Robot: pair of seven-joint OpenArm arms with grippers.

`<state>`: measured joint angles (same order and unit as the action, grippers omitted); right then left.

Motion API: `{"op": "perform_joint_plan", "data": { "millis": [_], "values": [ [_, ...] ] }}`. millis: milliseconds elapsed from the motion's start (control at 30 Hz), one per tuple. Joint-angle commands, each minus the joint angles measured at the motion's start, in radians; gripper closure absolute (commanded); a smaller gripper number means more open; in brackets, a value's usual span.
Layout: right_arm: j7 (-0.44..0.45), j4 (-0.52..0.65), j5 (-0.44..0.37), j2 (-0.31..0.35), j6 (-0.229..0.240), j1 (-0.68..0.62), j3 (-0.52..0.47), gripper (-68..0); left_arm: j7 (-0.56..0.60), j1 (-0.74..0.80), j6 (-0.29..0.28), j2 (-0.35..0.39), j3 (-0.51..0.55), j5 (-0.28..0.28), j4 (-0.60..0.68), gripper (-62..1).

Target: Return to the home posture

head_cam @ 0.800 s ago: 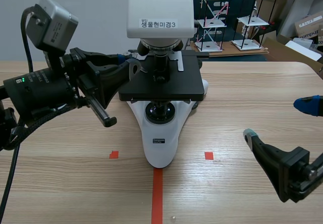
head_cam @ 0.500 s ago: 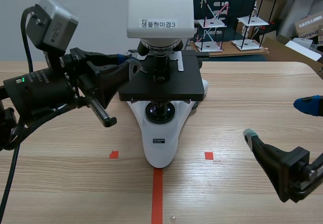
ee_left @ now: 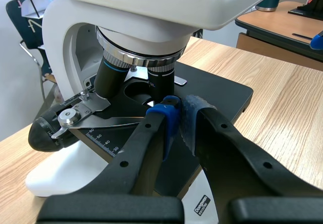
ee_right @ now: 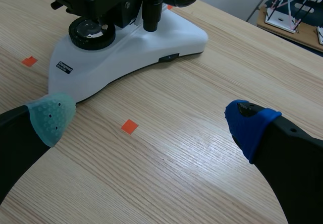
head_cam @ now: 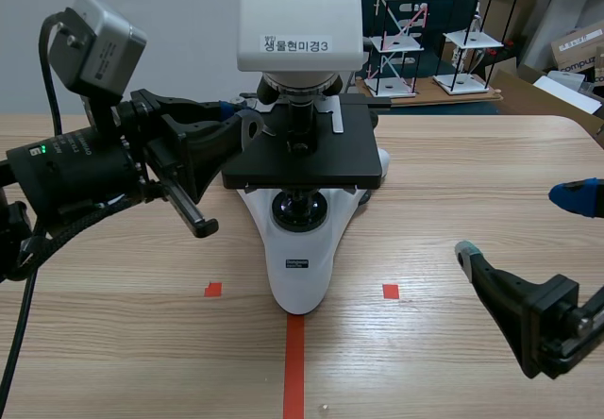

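Right gripper [ee_right: 150, 123]: I saw it spread wide and low over the table, with nothing between the fingers. One tip wore a grey-green pad [ee_right: 50, 118] and the other a blue pad [ee_right: 250, 128].
Table [ee_right: 212, 178]: pale wood grain lay under the open right fingers.
Tape square [ee_right: 129, 127]: this small orange-red mark sat on the wood between the right fingers, nearer the grey-green pad.
Microscope [ee_right: 136, 47]: its white base stood ahead of the right gripper, just beyond the grey-green pad and not touching it.
Left gripper [ee_left: 180, 120]: the fingers were drawn together and the blue pads all but met. I could make out nothing held between them.
Left gripper's place: it was raised off the table at the side of the microscope, its tips over the black stage [ee_left: 222, 90].
Objectives [ee_left: 161, 75]: the dark lens barrels hung just ahead of the left pads, above the opening in the stage.
Slide clip [ee_left: 75, 114]: a silver spring arm lay on the stage off to one side of the left fingers, with a ruled scale beside it.
Microscope head [ee_left: 151, 2]: the white body arched over and ahead of the left gripper.
Wrist camera [head_cam: 99, 41]: this grey box rode on top of the left arm, behind its gripper.
Wire racks [head_cam: 472, 32]: they stood well beyond both grippers, past the table's far edge.
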<state>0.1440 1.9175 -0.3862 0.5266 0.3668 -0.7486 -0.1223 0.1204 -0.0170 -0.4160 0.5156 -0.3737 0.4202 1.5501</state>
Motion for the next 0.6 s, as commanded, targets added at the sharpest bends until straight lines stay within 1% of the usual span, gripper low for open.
{"op": "perform_joint_plan", "data": {
  "millis": [0,267,433,567],
  "values": [
    [0.012,0.01,-0.01,0.011,0.0,0.0,-0.001,-67.9,0.011,-0.008,0.002,-0.002,0.002,0.01,0.012,-4.2],
    [0.012,0.01,-0.01,0.011,0.0,0.0,-0.001,-67.9,0.021,-0.002,0.004,0.008,0.003,0.01,0.013,-4.2],
    [0.011,0.01,-0.01,0.011,0.0,0.0,-0.001,-67.9,0.034,0.029,0.005,0.044,0.013,0.01,0.021,-4.2],
    [0.012,0.01,-0.01,0.011,0.0,0.0,-0.001,-67.9,0.053,0.109,0.005,0.082,0.068,0.01,0.049,-4.2]
  ]
}}
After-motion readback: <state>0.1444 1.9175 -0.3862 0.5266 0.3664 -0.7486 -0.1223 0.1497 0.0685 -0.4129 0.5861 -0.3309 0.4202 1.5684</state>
